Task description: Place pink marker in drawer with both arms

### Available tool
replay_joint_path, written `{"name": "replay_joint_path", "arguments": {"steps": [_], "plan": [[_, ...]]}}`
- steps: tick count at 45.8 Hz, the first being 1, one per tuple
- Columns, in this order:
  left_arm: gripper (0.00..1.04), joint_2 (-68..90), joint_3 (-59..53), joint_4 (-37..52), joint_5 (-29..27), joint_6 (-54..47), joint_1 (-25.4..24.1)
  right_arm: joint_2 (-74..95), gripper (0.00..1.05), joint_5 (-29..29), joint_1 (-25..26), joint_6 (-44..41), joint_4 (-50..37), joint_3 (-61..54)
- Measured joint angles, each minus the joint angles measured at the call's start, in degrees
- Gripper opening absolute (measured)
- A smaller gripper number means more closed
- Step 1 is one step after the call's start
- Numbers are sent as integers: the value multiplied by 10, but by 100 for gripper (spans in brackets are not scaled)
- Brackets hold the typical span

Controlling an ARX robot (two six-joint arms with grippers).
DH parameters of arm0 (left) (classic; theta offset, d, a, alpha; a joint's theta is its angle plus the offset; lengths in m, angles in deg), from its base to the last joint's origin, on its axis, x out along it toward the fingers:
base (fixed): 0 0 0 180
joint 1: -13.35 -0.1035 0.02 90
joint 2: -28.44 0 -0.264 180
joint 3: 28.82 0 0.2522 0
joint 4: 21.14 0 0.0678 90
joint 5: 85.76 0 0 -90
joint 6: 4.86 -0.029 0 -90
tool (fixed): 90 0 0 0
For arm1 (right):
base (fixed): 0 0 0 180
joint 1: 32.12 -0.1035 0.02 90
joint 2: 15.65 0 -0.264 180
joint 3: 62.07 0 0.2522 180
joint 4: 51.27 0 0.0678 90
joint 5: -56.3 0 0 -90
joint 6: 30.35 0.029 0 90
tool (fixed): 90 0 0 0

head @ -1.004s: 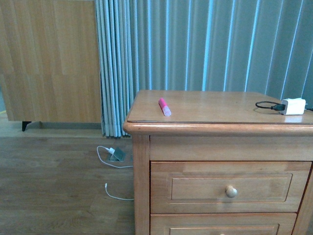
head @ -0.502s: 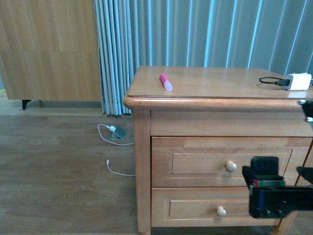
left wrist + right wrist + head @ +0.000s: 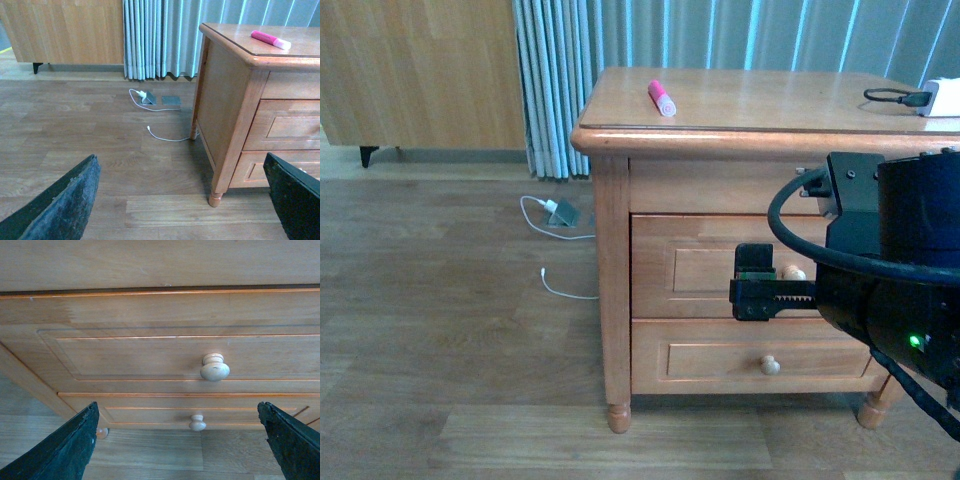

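Now the marker (image 3: 661,98) lies on the cabinet (image 3: 610,200) top, toward its left front edge — the drawer (image 3: 690,270) beneath is closed. The right tool (image 3: 757,285) faces the knob (image 3: 215,367), fingers spread wide, grasping nothing; the left tool (image 3: 180,170) hangs released over the floor (image 3: 100,130).

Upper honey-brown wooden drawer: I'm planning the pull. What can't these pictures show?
Inside of the upper wooden drawer: hidden everywhere; it is shut.
Its right end, front view: behind the bulky black right arm.
Its round wooden knob, front view: partly behind the black right gripper.
Left wrist view: knob beyond the picture edge.
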Motion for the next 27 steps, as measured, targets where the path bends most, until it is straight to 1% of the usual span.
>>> {"name": "replay_joint_path", "arguments": {"steps": [17,27], "plan": [[99,0,0,0,0,0,0,118,96,-7,27,-9,-13,112],[99,0,0,0,0,0,0,155,96,13,31,-17,-21,144]]}}
